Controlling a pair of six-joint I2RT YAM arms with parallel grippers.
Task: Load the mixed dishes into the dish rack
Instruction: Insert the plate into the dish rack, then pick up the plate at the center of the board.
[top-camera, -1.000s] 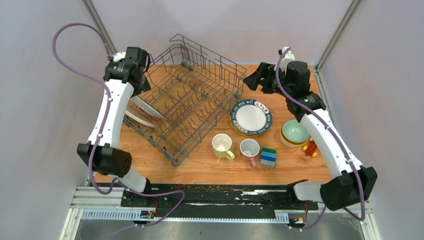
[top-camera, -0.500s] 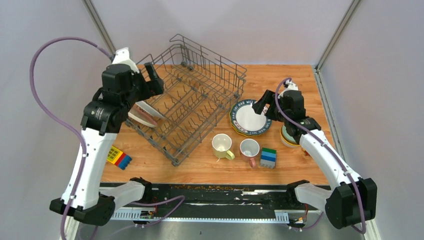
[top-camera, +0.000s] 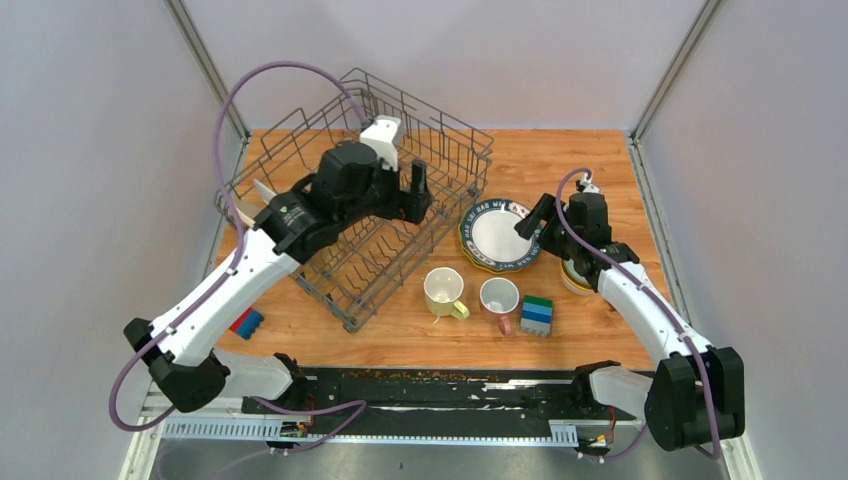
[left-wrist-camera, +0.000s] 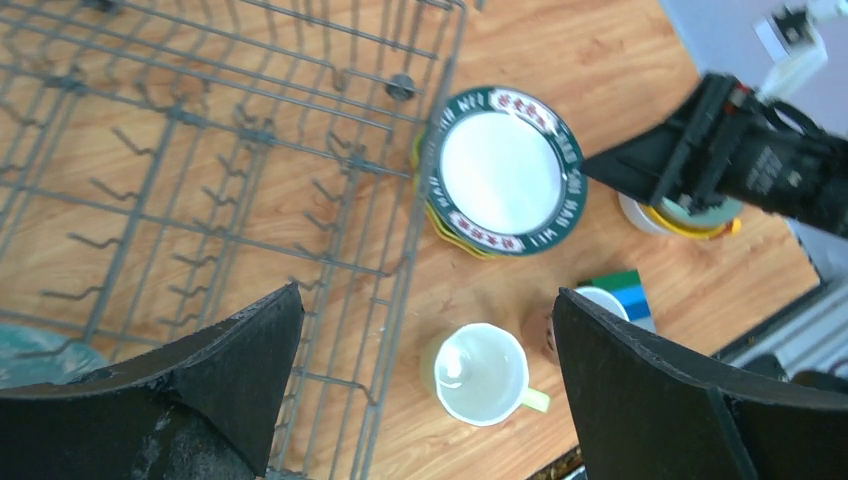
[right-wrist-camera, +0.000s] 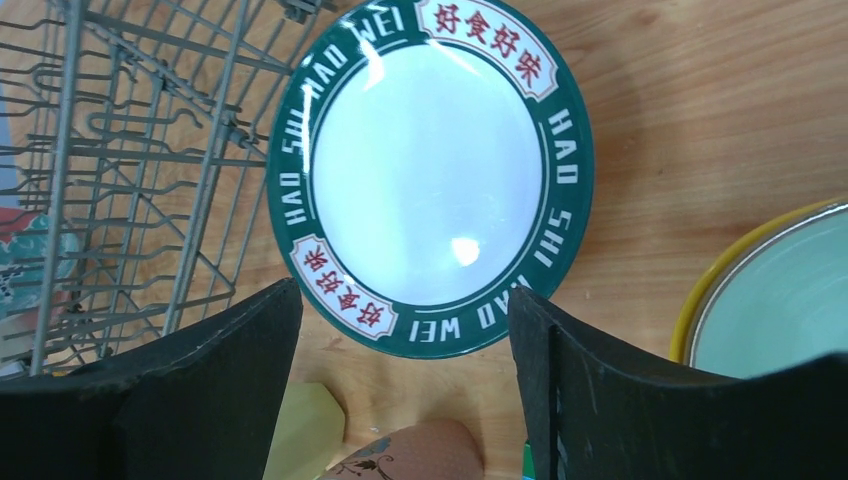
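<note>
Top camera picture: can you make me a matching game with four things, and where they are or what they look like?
Things
1. dish rack
2. patterned-rim plate
3. pale yellow mug
4. stacked toy blocks

Clues
A. dark green rim with red writing
B. just right of the white mug
C. made of grey wires, the biggest thing here
D. between the rack and the white mug

Pairs: 1-C, 2-A, 3-D, 4-B
</note>
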